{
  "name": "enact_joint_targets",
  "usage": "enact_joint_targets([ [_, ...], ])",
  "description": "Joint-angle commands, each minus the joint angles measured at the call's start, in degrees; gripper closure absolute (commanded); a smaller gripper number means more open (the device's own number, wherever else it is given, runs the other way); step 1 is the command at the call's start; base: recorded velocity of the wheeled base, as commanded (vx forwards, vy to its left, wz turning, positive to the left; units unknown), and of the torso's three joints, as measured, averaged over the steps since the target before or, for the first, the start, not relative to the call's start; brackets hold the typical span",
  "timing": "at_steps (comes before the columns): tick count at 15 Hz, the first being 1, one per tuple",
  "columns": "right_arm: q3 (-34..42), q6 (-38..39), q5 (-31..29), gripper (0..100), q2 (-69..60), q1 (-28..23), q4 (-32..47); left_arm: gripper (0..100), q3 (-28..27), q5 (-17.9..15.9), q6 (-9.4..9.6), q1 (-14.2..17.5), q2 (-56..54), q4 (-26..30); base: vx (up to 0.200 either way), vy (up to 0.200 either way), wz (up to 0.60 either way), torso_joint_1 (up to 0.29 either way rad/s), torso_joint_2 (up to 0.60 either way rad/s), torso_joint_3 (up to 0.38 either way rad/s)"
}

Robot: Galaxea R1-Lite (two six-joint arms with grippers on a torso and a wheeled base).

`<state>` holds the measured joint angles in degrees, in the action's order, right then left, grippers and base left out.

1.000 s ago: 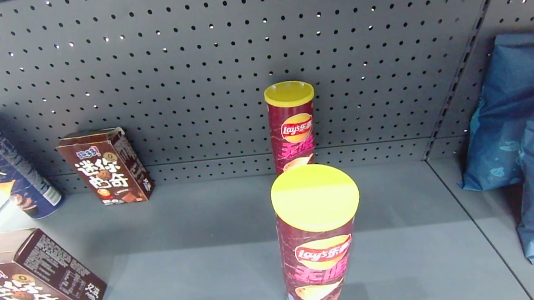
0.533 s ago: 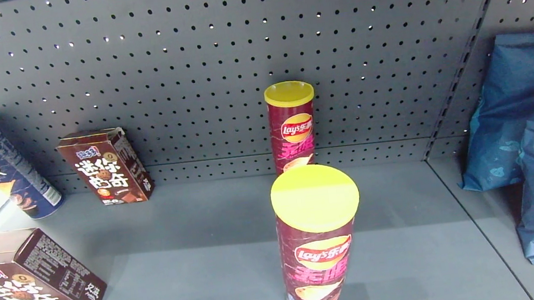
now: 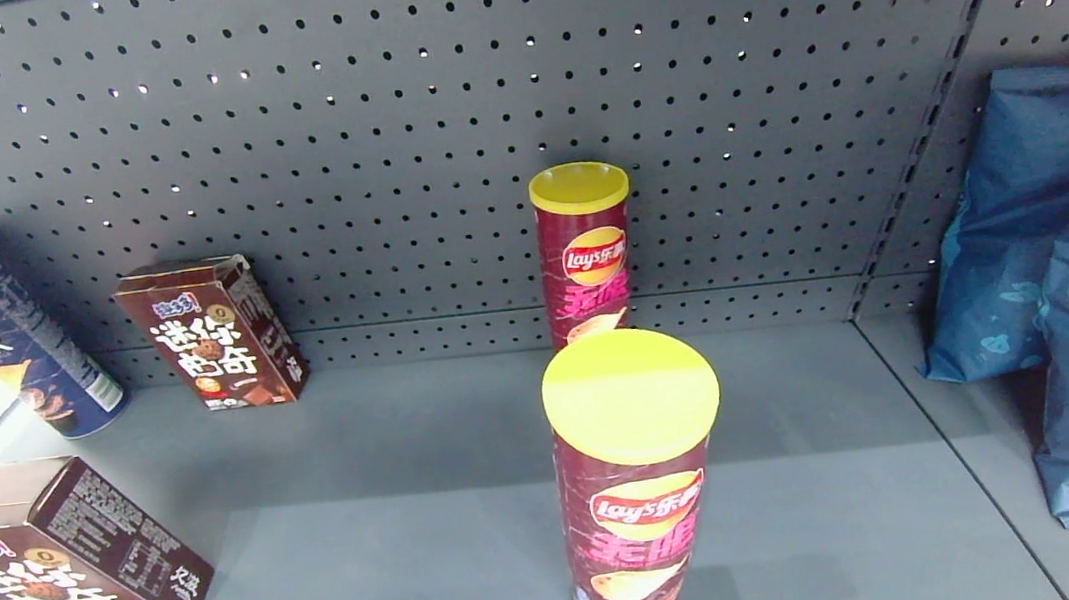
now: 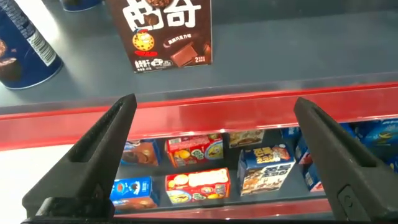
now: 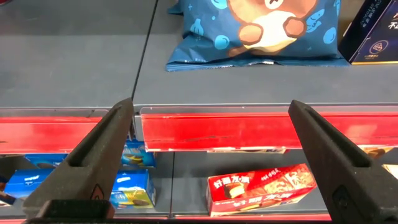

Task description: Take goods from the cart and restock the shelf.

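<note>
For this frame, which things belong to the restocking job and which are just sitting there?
Job: shelf; left end effector, open, empty; right end effector, open, empty.

Just sitting: front maroon can; rear maroon can; brown boxes; blue can; blue bags; packets on the lower shelf.

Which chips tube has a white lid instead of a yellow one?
The dark blue tube on the far left, at the back. The back red tube and front red tube have yellow lids.
</note>
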<state>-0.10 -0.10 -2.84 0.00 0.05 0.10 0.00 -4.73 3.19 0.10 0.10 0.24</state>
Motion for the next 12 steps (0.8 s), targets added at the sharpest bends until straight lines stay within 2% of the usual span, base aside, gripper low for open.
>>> enact_joint_targets([
  [1,0.0,0.0,0.0,0,0.1,0.0,0.0,0,0.0,0.0,0.15,0.0,0.0,-0.1,0.000,0.000,0.00,0.000,0.00,0.000],
  [6,0.1,-0.2,0.6,0,0.1,0.0,0.0,0,0.0,0.4,-0.38,0.0,0.0,-0.1,0.000,0.000,0.00,0.000,0.00,0.000],
  [12,0.1,0.0,0.6,0,0.1,0.0,0.0,0,0.0,0.4,-0.12,0.0,0.0,-0.1,0.000,0.000,0.00,0.000,0.00,0.000],
])
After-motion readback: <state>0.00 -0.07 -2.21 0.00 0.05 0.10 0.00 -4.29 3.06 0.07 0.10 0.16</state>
